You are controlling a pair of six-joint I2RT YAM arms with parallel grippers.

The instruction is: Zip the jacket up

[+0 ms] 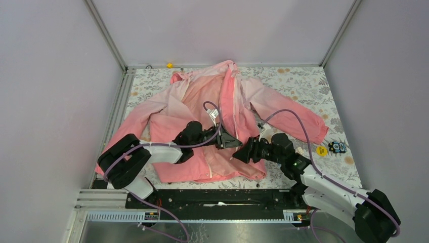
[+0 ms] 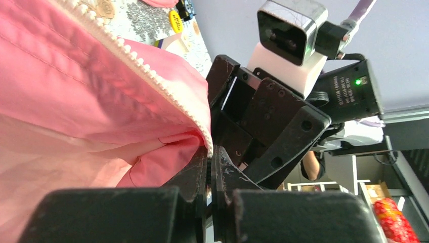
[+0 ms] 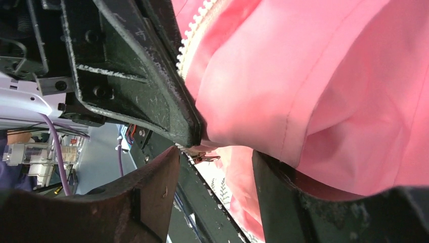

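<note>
The pink jacket [image 1: 202, 109] lies spread open on the floral tablecloth, collar at the far side. My left gripper [image 1: 231, 142] is shut on the jacket's white zipper edge [image 2: 152, 76] near the hem and lifts it; in the left wrist view the fingers [image 2: 197, 172] pinch the zipper tape. My right gripper [image 1: 243, 153] is open just right of it. In the right wrist view its jaws stand apart [image 3: 216, 158] below the lifted jacket fabric [image 3: 313, 76], and a small metal zipper pull [image 3: 205, 158] hangs between them beneath the left gripper's finger [image 3: 152, 101].
A yellow disc [image 1: 321, 150] and a small blue-and-black object [image 1: 337, 147] lie on the cloth right of the jacket's sleeve. A small yellow piece [image 1: 169, 65] sits at the back edge. Grey walls enclose the table on three sides.
</note>
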